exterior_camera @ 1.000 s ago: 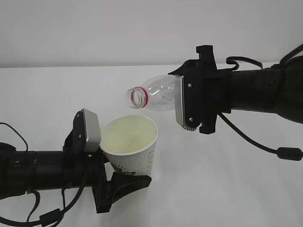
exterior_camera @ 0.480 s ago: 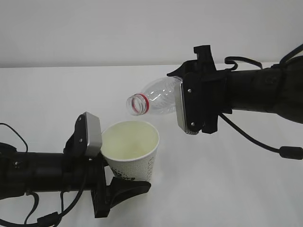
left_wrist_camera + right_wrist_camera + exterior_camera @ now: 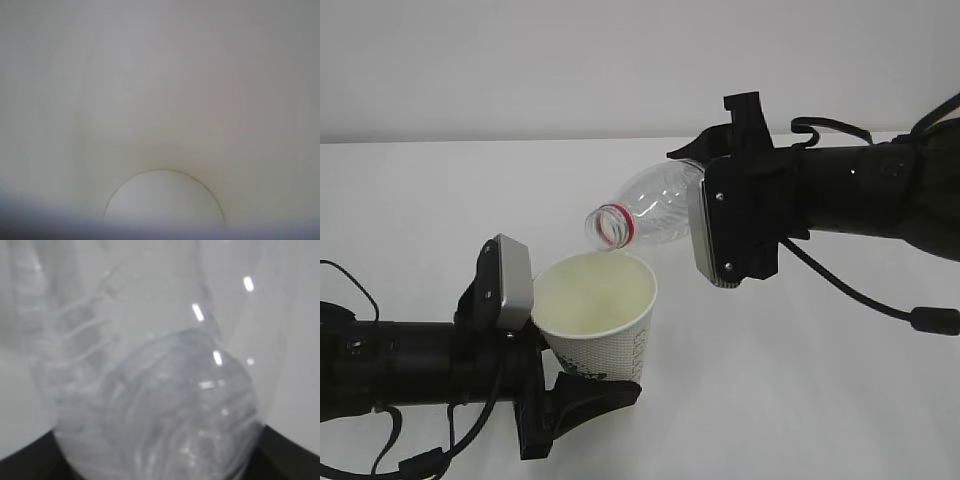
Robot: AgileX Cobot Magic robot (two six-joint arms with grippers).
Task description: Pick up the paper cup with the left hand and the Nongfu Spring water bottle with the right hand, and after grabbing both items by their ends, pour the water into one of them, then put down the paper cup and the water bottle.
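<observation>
Exterior view first: we see the paper cup (image 3: pixel 598 312) held off the white worktop (image 3: pixel 800 400) near its front edge, left of centre, tilted a little with its open mouth turned up and toward the camera. Its inside is cream-white, and dark grey print runs along the outer wall. The left hand (image 3: pixel 575 385) comes in from the left edge, lying almost level, and its jaws are clenched on the lower part of the cup; one black jaw shows under the cup's base, and a grey-silver plate (image 3: pixel 510 283) sits on top of the gripper just beside the cup's rim.

Just above the cup's rim and a touch behind it hangs the Nongfu Spring water bottle (image 3: pixel 645 210), lying nearly on its side with the uncapped mouth and red neck ring pointing down-left toward the cup. We cannot make out any stream of water between the two, and the label is hidden. The right hand (image 3: pixel 720 215) reaches in from the right edge, and its jaws are grasping the bottle's base end, with a grey-silver plate facing the camera and a black cable (image 3: pixel 860 300) looping below the arm.

Left wrist view shows only the cup's pale wall, close and blurred, with a curved line low in the picture. Right wrist view is filled by the bottle's clear ribbed plastic, with the black jaws at the bottom corners.
</observation>
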